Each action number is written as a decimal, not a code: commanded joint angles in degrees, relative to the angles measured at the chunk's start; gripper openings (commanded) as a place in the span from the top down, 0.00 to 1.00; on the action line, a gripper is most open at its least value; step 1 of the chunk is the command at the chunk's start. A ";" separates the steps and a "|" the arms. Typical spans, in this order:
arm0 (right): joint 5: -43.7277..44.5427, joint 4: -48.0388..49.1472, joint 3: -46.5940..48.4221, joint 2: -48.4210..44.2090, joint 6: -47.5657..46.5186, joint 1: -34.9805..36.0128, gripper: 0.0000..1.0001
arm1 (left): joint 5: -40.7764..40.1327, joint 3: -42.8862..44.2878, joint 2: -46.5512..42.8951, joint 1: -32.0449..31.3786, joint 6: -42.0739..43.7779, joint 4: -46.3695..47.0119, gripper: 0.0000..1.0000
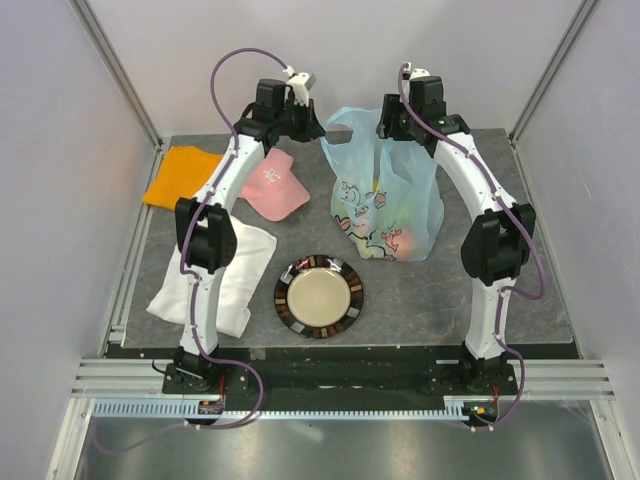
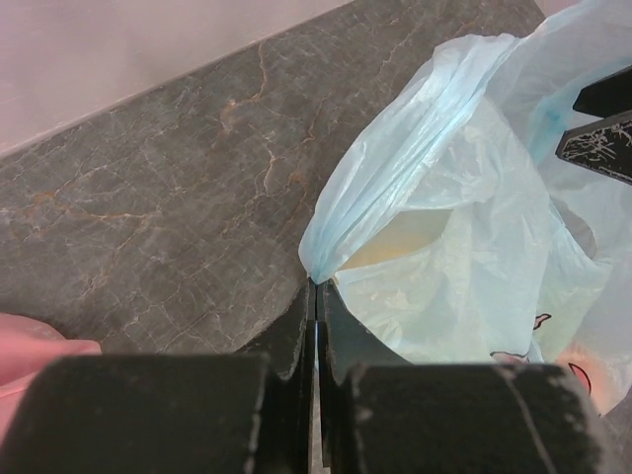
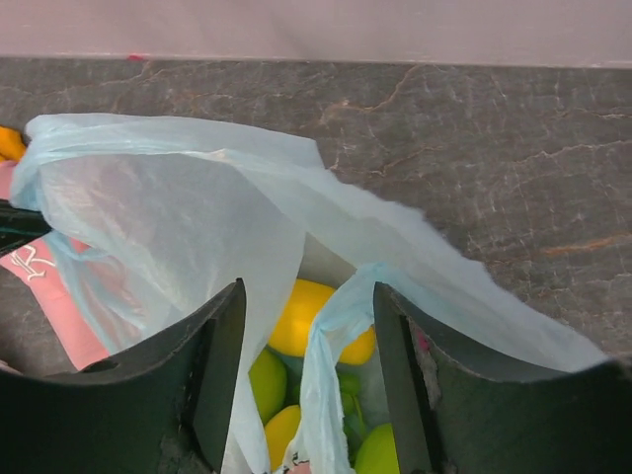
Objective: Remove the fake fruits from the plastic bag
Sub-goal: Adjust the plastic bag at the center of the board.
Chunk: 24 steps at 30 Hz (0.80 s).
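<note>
A thin, translucent light-blue plastic bag (image 1: 385, 205) printed with pink cartoon animals stands at the far side of the grey stone-patterned table (image 1: 450, 290), right of centre and beyond a dark-rimmed round plate (image 1: 290, 300). The left gripper (image 2: 316, 296) is clamped tight on the bag's left handle, with the bunched film pinched at the tips of its closed jaws (its dark fingers fill the bottom of the wrist view). The right gripper (image 3: 308, 293) hangs over the bag's mouth with its jaws apart. A twisted strip of the other handle runs between them, and whether either finger touches it cannot be made out. The glossy fake fruits (image 3: 306, 316) lie inside the bag. A yellow oval and several green pieces show through the opening, half hidden by film, and their kinds are hard to tell. From above they are only blurred colour. A pink cap (image 1: 272, 188), an orange cloth (image 1: 180, 175) and a folded white cloth (image 1: 235, 275), partly covered by the left arm (image 1: 205, 240), lie to the left.
</note>
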 commanded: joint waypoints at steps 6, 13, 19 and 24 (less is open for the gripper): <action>-4.97 -1.07 -9.44 -7.59 7.37 -0.31 0.38 | 5.13 -5.11 -10.82 0.25 -3.47 -0.03 0.98; -1.55 -1.68 -13.93 -8.92 9.40 -0.31 0.27 | 8.12 -8.02 -14.25 -0.55 -5.76 0.05 0.98; -3.47 2.52 -6.47 -2.25 7.65 -0.22 0.35 | 8.65 -9.43 -14.17 -0.99 -5.76 0.23 0.98; -2.95 3.68 10.21 7.59 -0.26 -1.36 0.91 | 3.65 -2.15 -8.82 -0.64 -3.30 0.75 0.98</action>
